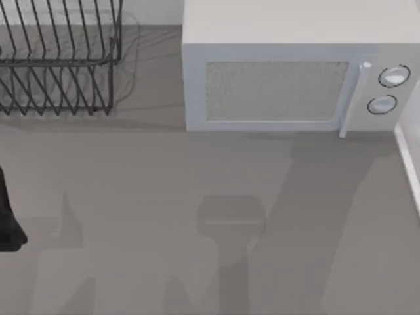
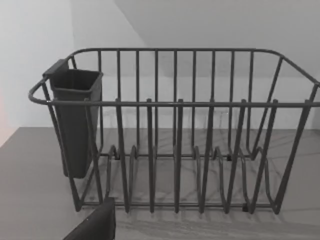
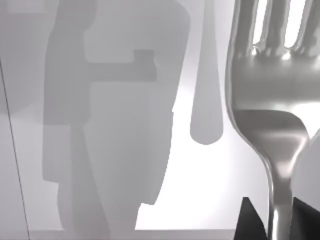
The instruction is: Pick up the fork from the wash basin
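The fork [image 3: 265, 90] is slim shiny silver metal and shows large in the right wrist view, tines pointing away from the camera. Its neck runs down between two dark fingers [image 3: 252, 225] of my right gripper [image 3: 279, 222], which is shut on the handle. The fork casts a separate shadow on the pale floor of the wash basin [image 3: 200, 200], so it hangs above that floor. The basin's white rim [image 1: 408, 157] shows at the right edge of the top view. My left arm [image 1: 8, 216] is parked at the table's left edge.
A white microwave [image 1: 295, 72] stands at the back, right of centre. A dark wire dish rack [image 1: 59, 59] sits at the back left; the left wrist view faces the dish rack [image 2: 175, 130] and its dark cutlery cup [image 2: 75, 120]. Grey tabletop [image 1: 164, 197] spreads between them.
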Controlling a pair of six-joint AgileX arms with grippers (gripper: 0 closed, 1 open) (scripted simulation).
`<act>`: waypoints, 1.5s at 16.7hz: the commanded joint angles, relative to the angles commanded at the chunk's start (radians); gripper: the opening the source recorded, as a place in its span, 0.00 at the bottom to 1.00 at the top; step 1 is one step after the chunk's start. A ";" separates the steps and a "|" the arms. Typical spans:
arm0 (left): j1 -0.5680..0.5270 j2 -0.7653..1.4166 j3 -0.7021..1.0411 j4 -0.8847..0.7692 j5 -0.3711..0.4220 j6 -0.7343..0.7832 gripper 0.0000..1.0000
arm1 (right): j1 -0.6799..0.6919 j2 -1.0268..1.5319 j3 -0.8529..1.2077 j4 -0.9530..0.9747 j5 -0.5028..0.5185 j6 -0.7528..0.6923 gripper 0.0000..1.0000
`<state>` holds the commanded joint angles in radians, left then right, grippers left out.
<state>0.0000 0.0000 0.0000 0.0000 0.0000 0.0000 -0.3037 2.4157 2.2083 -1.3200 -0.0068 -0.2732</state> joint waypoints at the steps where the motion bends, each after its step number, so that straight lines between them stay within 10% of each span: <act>1: 0.000 0.000 0.000 0.000 0.000 0.000 1.00 | 0.000 0.000 0.000 0.000 0.000 0.000 0.00; 16: 0.000 0.000 0.000 0.000 0.000 0.000 1.00 | 0.492 -0.381 -0.533 -0.280 0.037 0.549 0.00; 25: 0.000 0.000 0.000 0.000 0.000 0.000 1.00 | 0.825 -0.494 -0.447 -0.100 0.007 0.808 0.00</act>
<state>0.0000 0.0000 0.0000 0.0000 0.0000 0.0000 0.5213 1.9216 1.7617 -1.4199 0.0003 0.5349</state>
